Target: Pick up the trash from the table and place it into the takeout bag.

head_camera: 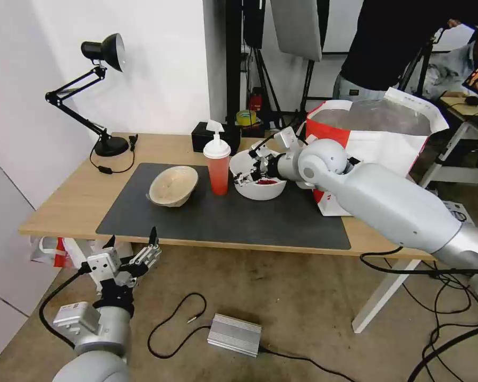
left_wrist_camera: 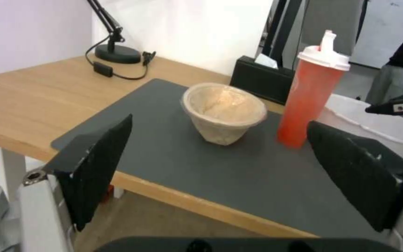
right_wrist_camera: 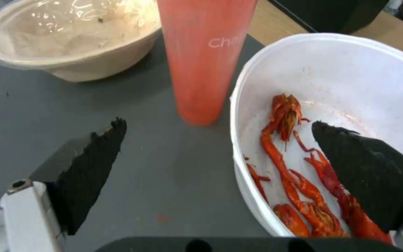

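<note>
Head view, nearest: left gripper (head_camera: 131, 249) is seen held low in front of the surface's (head_camera: 63, 204) near edge, fingers spread, nothing between them; it is parked well short of the trash.
Head view, right arm: right gripper (head_camera: 248, 165) is reached across the dark grey mat (head_camera: 233, 220) to the white bowl (head_camera: 260, 185), at the rim on the side facing the red cup (head_camera: 218, 168).
Head view, bag: takeout bag (head_camera: 380, 143) stands open behind the right arm's elbow, beyond the white bowl.
Left wrist view: beige bowl (left_wrist_camera: 222, 112) is seen ahead of the spread fingers, tilted on the mat, with the red cup just beyond it to one side.
Right wrist view, grip: fingers are spread astride the white bowl's rim, one finger (right_wrist_camera: 89, 164) outside over the mat, the other over the red scraps (right_wrist_camera: 304, 189) inside; no pinch is made yet.
Right wrist view, neighbours: red cup stands just beside the outer finger's path.
Risk, cup: tall cup could be knocked over if the outer finger swings while closing.
Risk, bowl: thin rim may flex or slip when pinched, so scraps could be spilled if the bowl tips on lifting.
</note>
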Available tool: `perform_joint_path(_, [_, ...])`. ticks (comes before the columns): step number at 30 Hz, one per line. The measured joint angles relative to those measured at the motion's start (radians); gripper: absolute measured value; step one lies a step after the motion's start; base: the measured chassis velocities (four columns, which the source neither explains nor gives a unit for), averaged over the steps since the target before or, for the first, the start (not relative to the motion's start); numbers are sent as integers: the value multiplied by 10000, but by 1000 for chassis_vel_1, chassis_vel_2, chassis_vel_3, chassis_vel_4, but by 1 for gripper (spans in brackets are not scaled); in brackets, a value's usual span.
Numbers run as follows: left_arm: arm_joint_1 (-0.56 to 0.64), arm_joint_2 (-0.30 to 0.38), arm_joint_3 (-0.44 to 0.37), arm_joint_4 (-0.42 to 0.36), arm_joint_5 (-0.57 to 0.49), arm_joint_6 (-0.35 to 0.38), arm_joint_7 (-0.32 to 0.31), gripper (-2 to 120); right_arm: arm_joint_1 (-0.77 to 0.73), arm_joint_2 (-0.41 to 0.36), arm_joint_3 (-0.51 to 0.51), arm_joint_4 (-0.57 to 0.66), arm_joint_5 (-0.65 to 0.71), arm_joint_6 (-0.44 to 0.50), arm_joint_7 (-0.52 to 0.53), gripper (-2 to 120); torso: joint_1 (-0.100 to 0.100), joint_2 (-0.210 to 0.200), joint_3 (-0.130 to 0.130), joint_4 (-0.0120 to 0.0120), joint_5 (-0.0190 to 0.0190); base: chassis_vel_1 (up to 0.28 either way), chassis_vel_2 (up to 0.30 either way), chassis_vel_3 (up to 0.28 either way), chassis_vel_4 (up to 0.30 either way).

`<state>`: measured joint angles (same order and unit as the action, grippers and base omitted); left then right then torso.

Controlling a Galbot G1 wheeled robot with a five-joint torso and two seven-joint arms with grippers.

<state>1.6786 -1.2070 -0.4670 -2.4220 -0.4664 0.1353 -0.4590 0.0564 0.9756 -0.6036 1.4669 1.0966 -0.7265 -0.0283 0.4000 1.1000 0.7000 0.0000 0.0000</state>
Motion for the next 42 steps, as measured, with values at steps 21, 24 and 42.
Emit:
perform_joint_path(21, [56, 5, -19, -67, 17, 4, -13, 100, 24, -201, -223, -219, -380, -6, -398, 100, 0, -1, 0, 0, 1, 0, 0, 0, 0])
perform_joint_path(24, [56, 7, -18, -66, 13, 3, -15, 100, 26, -227, -230, -244, -390, -5, -409, 100, 0, 0, 0, 1, 1, 0, 0, 0, 0])
perform_joint_path(42, [49, 23, 8, -10, 38, -37, 23, 100, 172, -16, -409, -1000, -754, -1, -622, 100, 0, -1, 0, 0, -1, 0, 0, 0, 0])
